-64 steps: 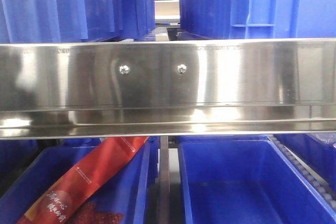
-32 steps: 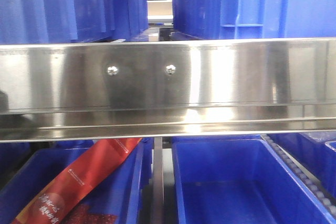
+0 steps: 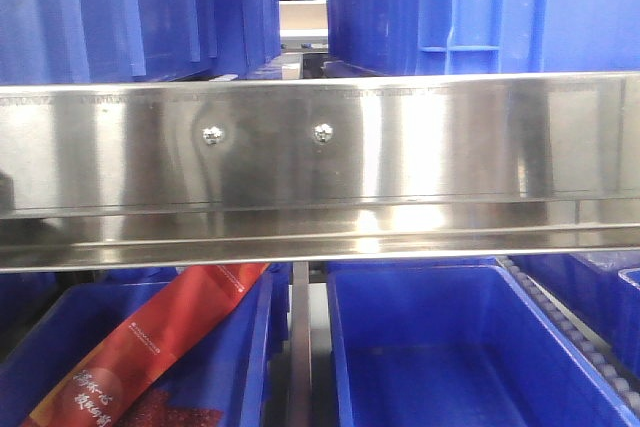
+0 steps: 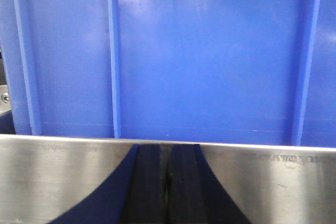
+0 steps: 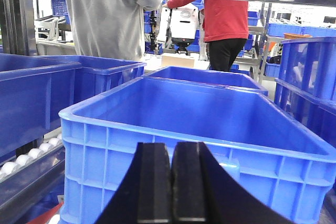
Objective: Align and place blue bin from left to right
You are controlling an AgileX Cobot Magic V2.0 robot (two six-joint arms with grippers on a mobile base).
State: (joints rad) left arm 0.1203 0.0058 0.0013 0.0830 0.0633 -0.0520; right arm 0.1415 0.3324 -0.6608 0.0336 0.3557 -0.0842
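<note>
In the left wrist view a blue bin's ribbed wall (image 4: 210,56) fills the picture above a steel rail (image 4: 63,177). My left gripper (image 4: 167,150) is shut and empty, with its tips at the rail's top edge. In the right wrist view an empty blue bin (image 5: 199,114) stands just ahead. My right gripper (image 5: 171,148) is shut on nothing in front of that bin's near wall. The front view shows blue bins (image 3: 530,7) on the upper shelf and an empty blue bin (image 3: 450,347) below right. Neither gripper shows in the front view.
A wide steel rail (image 3: 320,162) crosses the front view. Below left, a blue bin (image 3: 60,337) holds a red packet (image 3: 160,337). More blue bins (image 5: 31,93) and white rollers (image 5: 26,158) lie left of the right arm. Two people (image 5: 226,19) stand behind the shelving.
In the front view the whole scene slid a little to the left a second ago. It has held nearly still over the last half second.
</note>
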